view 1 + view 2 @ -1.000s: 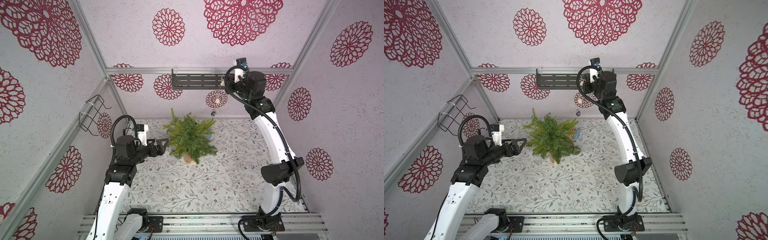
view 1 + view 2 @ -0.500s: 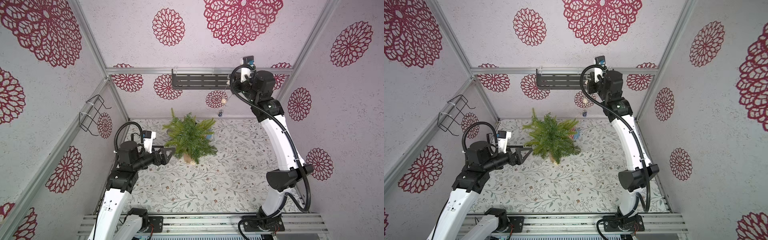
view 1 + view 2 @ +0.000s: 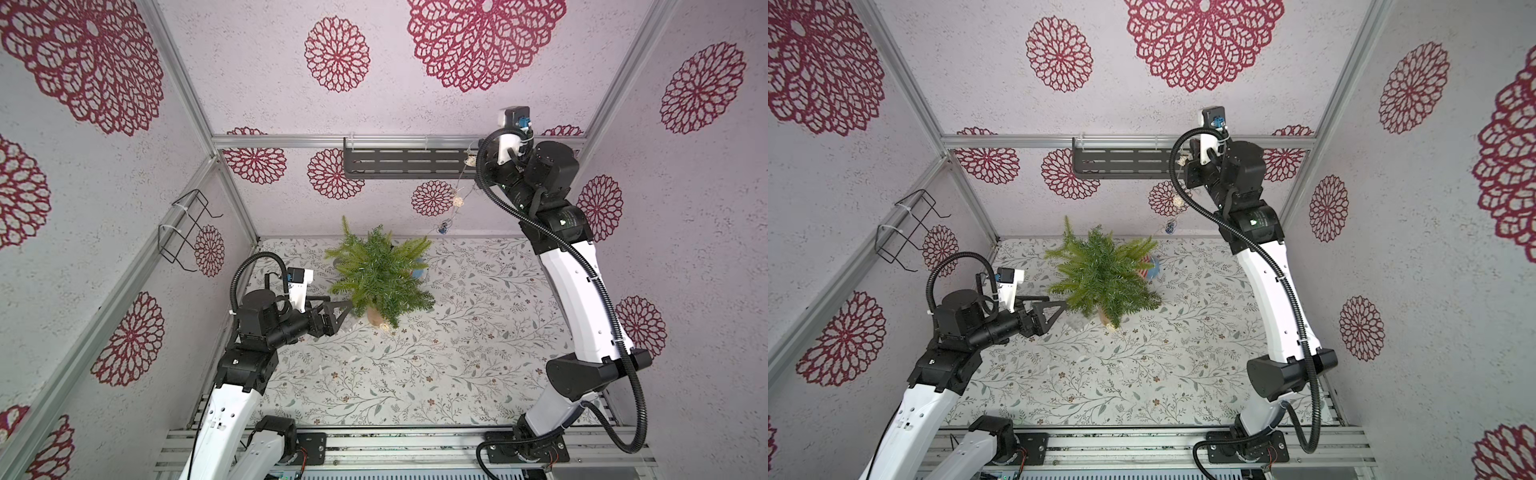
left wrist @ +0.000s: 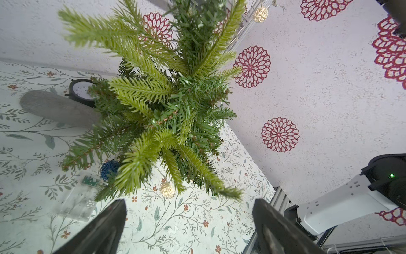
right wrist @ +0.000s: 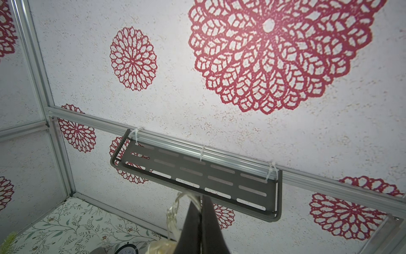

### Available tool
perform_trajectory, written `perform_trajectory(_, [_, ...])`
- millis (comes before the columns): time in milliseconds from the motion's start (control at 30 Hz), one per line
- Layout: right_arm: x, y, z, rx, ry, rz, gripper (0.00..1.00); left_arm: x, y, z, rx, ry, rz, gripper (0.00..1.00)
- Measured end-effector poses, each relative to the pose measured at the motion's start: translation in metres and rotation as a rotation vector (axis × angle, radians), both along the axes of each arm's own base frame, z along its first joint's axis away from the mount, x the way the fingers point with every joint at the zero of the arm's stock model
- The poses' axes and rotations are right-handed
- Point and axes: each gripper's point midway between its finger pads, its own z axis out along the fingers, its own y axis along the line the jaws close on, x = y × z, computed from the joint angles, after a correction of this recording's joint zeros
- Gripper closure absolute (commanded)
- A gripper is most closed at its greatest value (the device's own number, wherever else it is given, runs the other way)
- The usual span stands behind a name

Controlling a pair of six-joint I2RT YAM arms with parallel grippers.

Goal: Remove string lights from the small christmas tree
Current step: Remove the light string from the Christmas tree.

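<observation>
The right arm stretches up high, its gripper (image 5: 201, 199) pinched tight on the string lights (image 3: 458, 201) that dangle below it, while the left arm crouches low, its gripper (image 4: 189, 202) level, jaws spread wide, holding nothing.

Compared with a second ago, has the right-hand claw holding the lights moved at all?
Yes. The right gripper, shut on the string lights, has swung toward the robot's right. Before, it covered one end of the dark wall shelf; now it sits beside that end.

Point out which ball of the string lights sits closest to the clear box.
The blue ball, tucked under the tree right beside the clear box; the cream ball lies farther off.
</observation>
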Motion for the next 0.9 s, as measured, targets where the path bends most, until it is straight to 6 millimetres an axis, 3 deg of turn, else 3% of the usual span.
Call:
perform_trajectory(567, [-0.074, -0.028, 0.017, 0.015, -0.045, -0.008, 1.00, 0.001, 0.001, -0.009, 0.006, 0.017, 0.010, 0.04])
perform_trajectory(900, [-0.101, -0.044, 0.016, 0.017, -0.052, -0.045, 1.00, -0.002, 0.003, -0.011, 0.009, 0.012, 0.020, 0.04])
